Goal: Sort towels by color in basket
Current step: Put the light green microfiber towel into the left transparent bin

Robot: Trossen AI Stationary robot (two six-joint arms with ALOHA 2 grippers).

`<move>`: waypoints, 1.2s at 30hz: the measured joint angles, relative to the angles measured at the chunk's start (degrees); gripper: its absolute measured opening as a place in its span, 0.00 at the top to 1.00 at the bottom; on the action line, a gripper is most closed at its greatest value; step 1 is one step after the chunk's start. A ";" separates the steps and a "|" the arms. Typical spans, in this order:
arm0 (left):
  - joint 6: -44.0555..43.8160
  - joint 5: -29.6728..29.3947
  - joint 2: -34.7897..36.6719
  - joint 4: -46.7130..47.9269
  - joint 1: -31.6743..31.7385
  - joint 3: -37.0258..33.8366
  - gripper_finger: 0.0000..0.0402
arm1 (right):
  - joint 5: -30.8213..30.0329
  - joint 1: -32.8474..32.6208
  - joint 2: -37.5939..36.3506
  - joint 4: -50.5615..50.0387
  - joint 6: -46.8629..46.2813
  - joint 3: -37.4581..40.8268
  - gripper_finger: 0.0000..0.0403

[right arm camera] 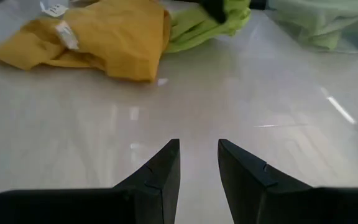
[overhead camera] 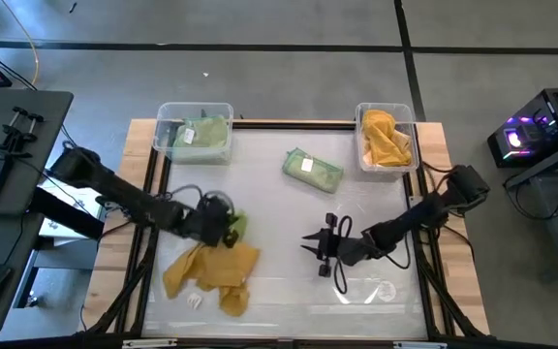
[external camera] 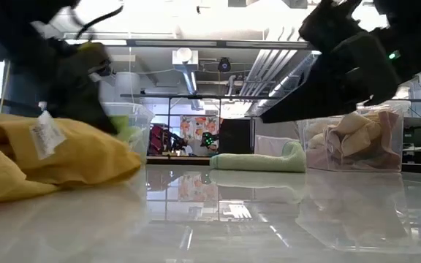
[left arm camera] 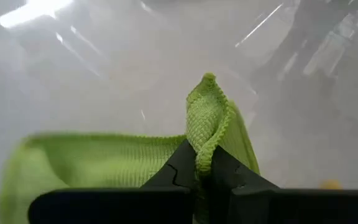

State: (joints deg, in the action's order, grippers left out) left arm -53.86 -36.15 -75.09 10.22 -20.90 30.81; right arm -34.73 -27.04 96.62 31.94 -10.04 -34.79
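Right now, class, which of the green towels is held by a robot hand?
The lime green towel, pinched in the left hand beside the mustard towel. The pale green ones lie free: one mid-table, one in the left bin.

Surface: you have a glossy white table with a pale wood border.
Far left corner: a clear bin sits there, pale green cloth inside.
Far right corner: a second clear bin, holding mustard cloth.
Middle, far side: your folded pale green towel lies flat.
Near left: a crumpled mustard towel lies on the surface.
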 joint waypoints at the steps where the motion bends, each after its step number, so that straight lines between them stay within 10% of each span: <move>1: 3.61 0.19 1.06 0.11 1.77 0.79 0.99 | -1.27 -0.46 -1.14 -1.83 0.01 0.00 0.74; 21: 72.66 -23.06 14.57 -2.67 37.18 22.34 1.00 | -11.52 -1.39 -10.11 -12.93 -5.49 0.02 0.74; 36: 62.93 -2.21 6.18 16.55 62.76 22.27 0.88 | -11.69 -1.87 -10.04 -16.19 -9.44 0.02 0.74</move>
State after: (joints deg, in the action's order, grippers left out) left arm 9.07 -38.35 -68.91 26.77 41.86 53.08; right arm -46.41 -28.91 86.59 15.75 -19.49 -34.76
